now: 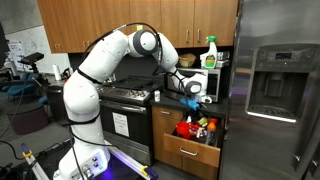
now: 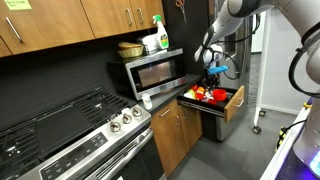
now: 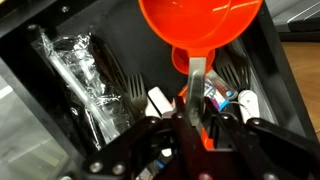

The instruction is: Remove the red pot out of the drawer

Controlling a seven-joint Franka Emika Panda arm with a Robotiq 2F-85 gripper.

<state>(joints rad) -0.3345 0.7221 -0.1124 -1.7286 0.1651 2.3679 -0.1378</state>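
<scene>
Red pot (image 3: 200, 30) — one.
Drawer (image 2: 235, 103), standing open — one.
Microwave (image 2: 155, 70) — one.
Green spray bottle (image 1: 210, 52) on top of it — one.
Stove (image 2: 70, 130) — one.
Refrigerator (image 1: 275, 90) — one.
Robot arm (image 1: 100, 70) — one, with one pincer (image 3: 197, 100).
Forks (image 3: 135, 95) in the drawer — several, too overlapped for a firm count.
Yellow and green toy pieces (image 1: 203, 124) in the drawer — a handful, too small to number.

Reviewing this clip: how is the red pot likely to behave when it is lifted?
Probably light and stiff: the red pot looks like thin moulded plastic. Its glossy surface may be slippery. The claw seems to pinch only a narrow part below the bowl, so the pot could twist or swing in the grip.
</scene>
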